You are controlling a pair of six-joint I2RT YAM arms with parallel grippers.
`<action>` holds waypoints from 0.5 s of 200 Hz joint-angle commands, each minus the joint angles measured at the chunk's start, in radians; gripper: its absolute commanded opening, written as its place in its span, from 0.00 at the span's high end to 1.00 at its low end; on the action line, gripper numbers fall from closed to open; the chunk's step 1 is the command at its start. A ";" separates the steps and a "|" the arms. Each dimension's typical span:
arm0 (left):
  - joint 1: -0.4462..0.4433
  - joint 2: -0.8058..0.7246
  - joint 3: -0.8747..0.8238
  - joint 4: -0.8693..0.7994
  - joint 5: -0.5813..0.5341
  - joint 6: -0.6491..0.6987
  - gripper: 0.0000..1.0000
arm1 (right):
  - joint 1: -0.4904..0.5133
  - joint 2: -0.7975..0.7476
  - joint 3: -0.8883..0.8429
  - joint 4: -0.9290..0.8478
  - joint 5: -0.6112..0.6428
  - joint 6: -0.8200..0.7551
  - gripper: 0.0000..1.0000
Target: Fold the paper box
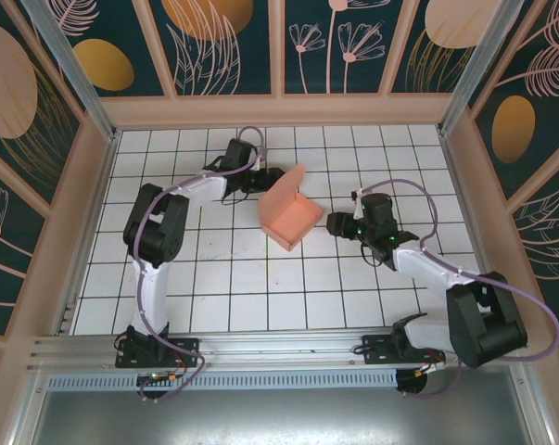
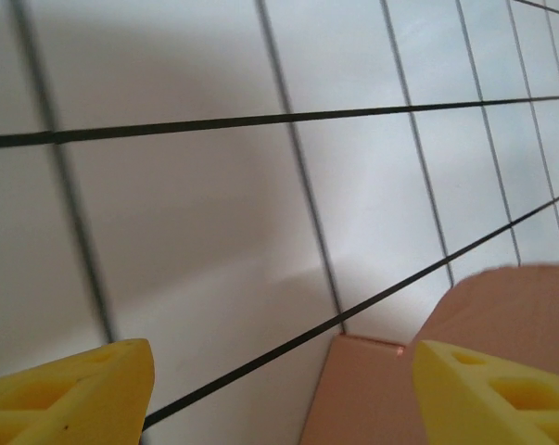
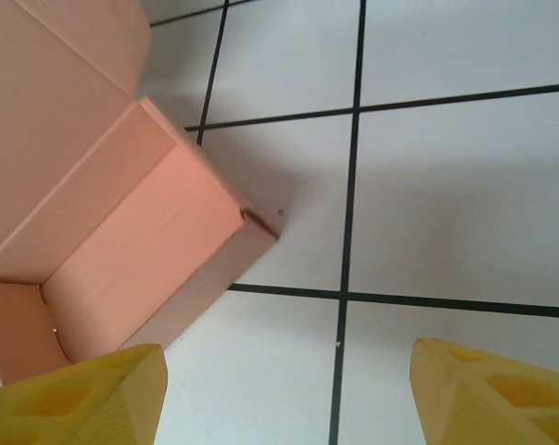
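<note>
Top external view: your paper box [image 1: 290,215] sits on the surface [image 1: 233,278] between the 2 pincers, its tray [image 1: 298,225] formed and its lid [image 1: 284,188] raised. The left pincer [image 1: 265,176], spread and empty, waits behind the lid. The right pincer [image 1: 335,223], spread and empty, faces the tray, likely poised to close it.

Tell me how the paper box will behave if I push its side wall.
It probably slides easily: the paper box sits empty, thin-walled, on the smooth tiled table. Walls likely buckle under a hard push. The raised lid, hinged on one crease, may flop.
</note>
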 commanded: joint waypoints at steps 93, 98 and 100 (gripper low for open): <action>-0.053 -0.369 -0.288 0.149 -0.583 0.008 0.04 | -0.157 0.152 0.072 -0.003 -0.098 0.037 0.41; -0.049 -0.405 -0.325 0.169 -0.612 0.002 0.03 | -0.157 0.177 0.087 -0.003 -0.110 0.039 0.43; -0.047 -0.418 -0.336 0.174 -0.620 0.000 0.03 | -0.156 0.186 0.093 -0.003 -0.112 0.041 0.44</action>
